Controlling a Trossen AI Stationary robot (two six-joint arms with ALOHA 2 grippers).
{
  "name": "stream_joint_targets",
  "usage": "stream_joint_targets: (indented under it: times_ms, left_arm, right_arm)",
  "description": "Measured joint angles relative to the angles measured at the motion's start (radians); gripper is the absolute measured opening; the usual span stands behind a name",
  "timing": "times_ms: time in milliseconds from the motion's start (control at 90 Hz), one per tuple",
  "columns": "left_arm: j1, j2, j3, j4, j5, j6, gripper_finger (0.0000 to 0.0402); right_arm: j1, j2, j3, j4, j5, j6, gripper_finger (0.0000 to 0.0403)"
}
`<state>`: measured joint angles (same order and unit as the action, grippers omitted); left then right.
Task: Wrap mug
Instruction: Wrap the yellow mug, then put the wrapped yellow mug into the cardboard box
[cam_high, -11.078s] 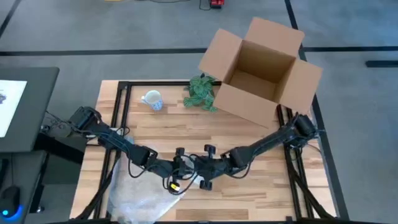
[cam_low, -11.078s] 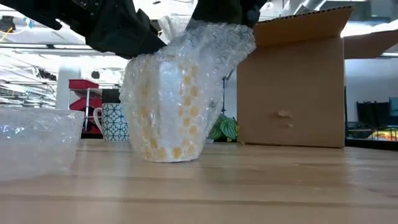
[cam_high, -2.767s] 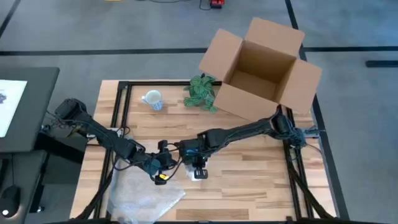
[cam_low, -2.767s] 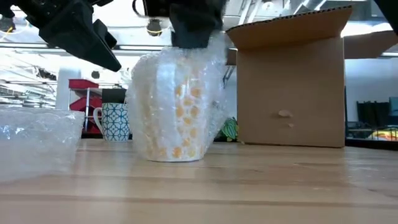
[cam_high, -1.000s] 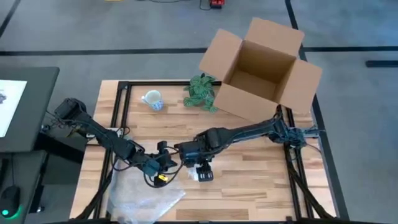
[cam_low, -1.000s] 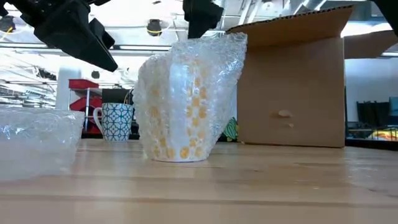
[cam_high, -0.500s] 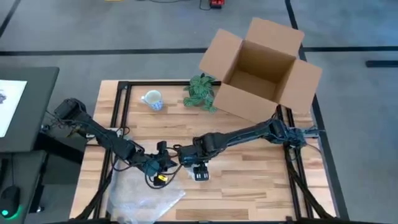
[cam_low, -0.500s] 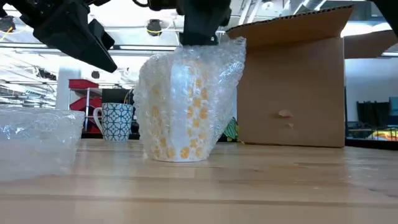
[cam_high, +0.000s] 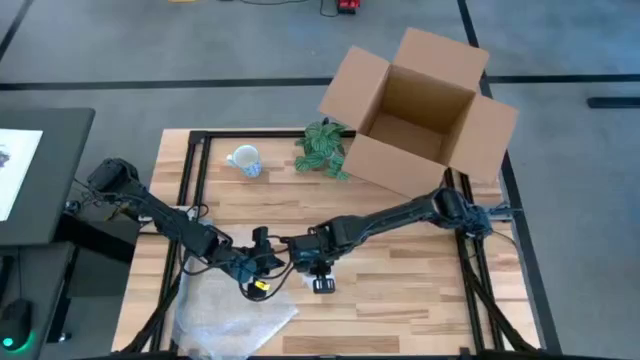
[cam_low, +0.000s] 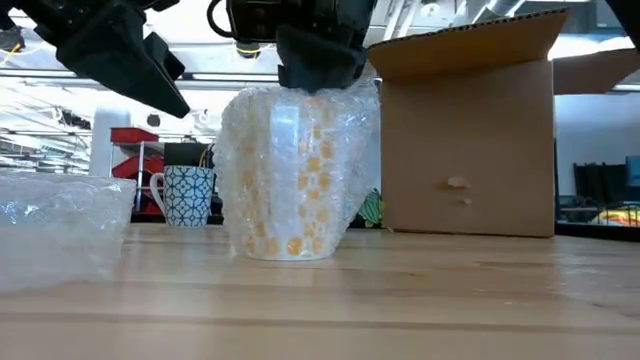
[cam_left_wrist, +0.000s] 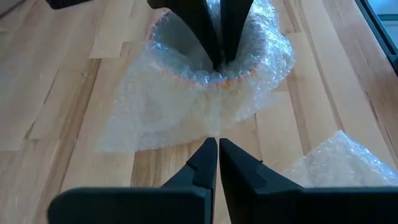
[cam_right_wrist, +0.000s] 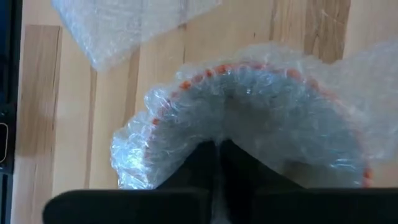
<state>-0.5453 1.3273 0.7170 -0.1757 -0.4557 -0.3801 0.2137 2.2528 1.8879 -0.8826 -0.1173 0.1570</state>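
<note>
The mug (cam_low: 297, 190), white with yellow spots, stands upright on the table under a sheet of bubble wrap (cam_left_wrist: 155, 118). Its orange rim (cam_right_wrist: 205, 77) shows through the wrap. My right gripper (cam_right_wrist: 217, 163) is shut and points down into the mug's mouth, seen from the side in the low view (cam_low: 318, 62). My left gripper (cam_left_wrist: 217, 148) hovers shut just to the mug's left (cam_high: 262, 262), touching nothing. My right gripper presses its shut fingers (cam_left_wrist: 219, 31) down from above onto the bubble wrap over the mug's mouth (cam_right_wrist: 261, 118). The wrap dips inside the rim around the fingers. The mug stands upright on its base on the table.
A spare bubble wrap sheet (cam_high: 235, 315) lies at the near left. A blue patterned mug (cam_high: 245, 160), a small plant (cam_high: 322, 148) and an open cardboard box (cam_high: 420, 110) stand along the far side. Bare wood lies to the near right.
My right gripper has come down onto the mug's mouth. The wrap's upper part, which stood up and flared above the rim, is now pushed down into the mouth. The mug stays upright.
</note>
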Motion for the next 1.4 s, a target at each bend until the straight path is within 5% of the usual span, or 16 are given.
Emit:
stream_joint_targets:
  times_ms: [656, 1056, 1400]
  left_arm:
    - [0.000, 0.000, 0.000, 0.002, -0.005, 0.000, 0.0000]
    - [-0.001, 0.000, -0.001, 0.002, -0.006, -0.006, 0.0000]
    - [0.000, 0.000, -0.001, 0.001, -0.003, -0.006, 0.0000]
  right_arm:
    - [-0.043, -0.005, -0.077, 0.126, -0.079, 0.001, 0.0000]
    - [-0.040, 0.019, 0.186, -0.096, -0.037, -0.072, 0.0006]
    - [-0.035, 0.007, 0.468, -0.347, -0.005, -0.191, 0.0107]
